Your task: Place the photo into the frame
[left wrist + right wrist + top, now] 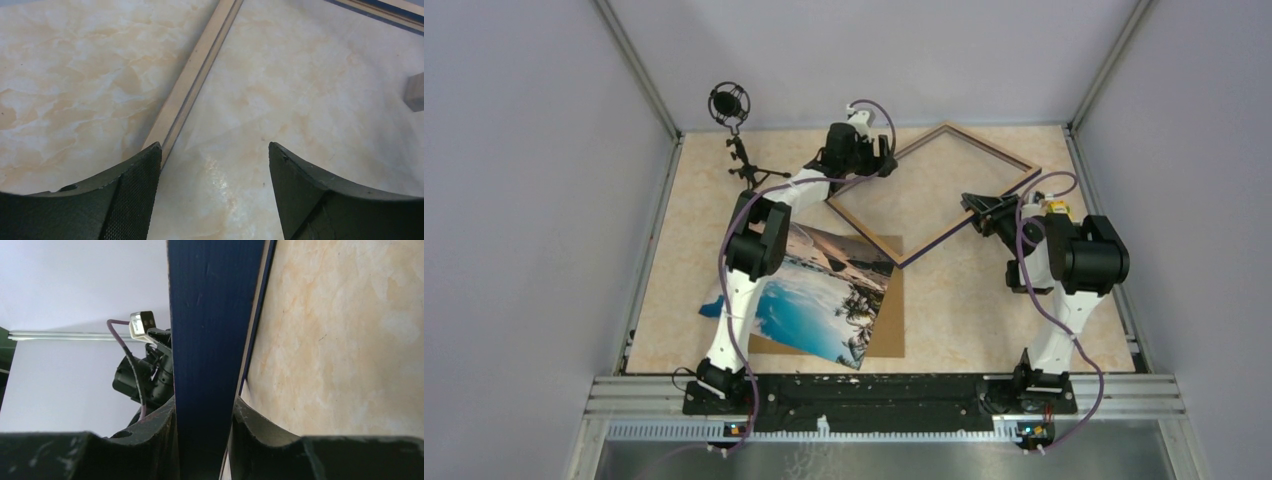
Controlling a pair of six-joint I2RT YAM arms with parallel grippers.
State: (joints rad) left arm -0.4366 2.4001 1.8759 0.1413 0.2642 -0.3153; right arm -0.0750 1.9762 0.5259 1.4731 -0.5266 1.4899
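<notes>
Frame [990, 147] sits far centre-right, one dark-blue rail clamped in the right gripper [205, 415]. The left gripper [215, 150] hangs wide-jawed, a light rail just inside its left finger. The photo [824, 295] lies near left on a backing board [889, 325].

Hazard: a one-rail grip may let the thin frame twist or slip, and the left jaws may close beside the rail.

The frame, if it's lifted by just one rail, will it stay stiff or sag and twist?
The frame is probably light: thin rails, open middle. Held on one rail, as by the right end effector, it may twist or droop at the far corner. Its smooth blue face could slip in that grip.
</notes>
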